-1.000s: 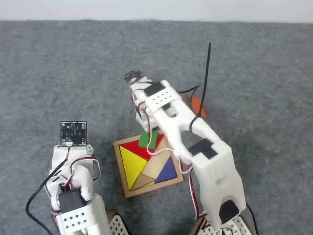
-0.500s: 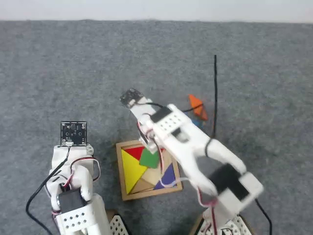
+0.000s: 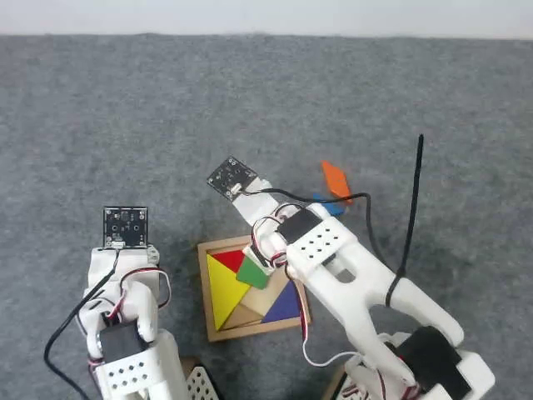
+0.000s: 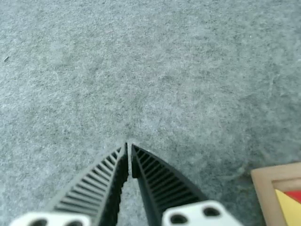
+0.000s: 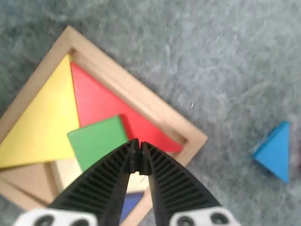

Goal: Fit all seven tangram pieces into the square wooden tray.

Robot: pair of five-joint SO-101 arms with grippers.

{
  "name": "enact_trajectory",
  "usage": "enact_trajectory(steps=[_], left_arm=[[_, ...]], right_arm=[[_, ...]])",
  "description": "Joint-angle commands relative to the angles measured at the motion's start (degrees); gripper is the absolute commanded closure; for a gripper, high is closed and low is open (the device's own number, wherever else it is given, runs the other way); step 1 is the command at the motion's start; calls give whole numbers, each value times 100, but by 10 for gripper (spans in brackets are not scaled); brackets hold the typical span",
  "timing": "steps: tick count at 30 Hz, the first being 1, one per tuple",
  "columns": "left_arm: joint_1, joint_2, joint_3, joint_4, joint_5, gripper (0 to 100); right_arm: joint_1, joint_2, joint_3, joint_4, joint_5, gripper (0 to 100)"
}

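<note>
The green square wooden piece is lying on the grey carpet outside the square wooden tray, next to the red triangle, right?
Not quite. The right wrist view shows the green square wooden piece inside the square wooden tray, not on the grey carpet outside it; it is next to the red triangle.

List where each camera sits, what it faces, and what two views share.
High view: fixed above, looking down on the table; left arm, right arm, tray.
Left wrist view: on the left arm, facing the table; left gripper, tray corner.
Right wrist view: on the right arm, facing the tray; right gripper, green piece.
Shared: all three show the tray.
</note>
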Motion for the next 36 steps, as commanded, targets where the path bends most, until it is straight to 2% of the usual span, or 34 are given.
enact_trajectory(steps=[1, 9, 13, 20, 26, 32, 36], left_arm=[[9, -114, -22, 35, -53, 987], [9, -114, 4, 26, -53, 987], [9, -114, 4, 18, -53, 987], [9, -114, 4, 18, -53, 987], [0, -114, 4, 18, -53, 987], [0, -114, 4, 18, -53, 987], [-18, -114, 4, 18, -53, 987]], right_arm=[[-189, -22, -35, -330, -246, 991], [-479, 760, -26, -31, -422, 991], [-479, 505, -18, 593, -826, 991], [-716, 75, 0, 1420, -879, 991], [-787, 13, -44, 1429, -1090, 991], [-347, 84, -26, 1077, -1090, 991], [-549, 312, 44, 919, -1125, 991]])
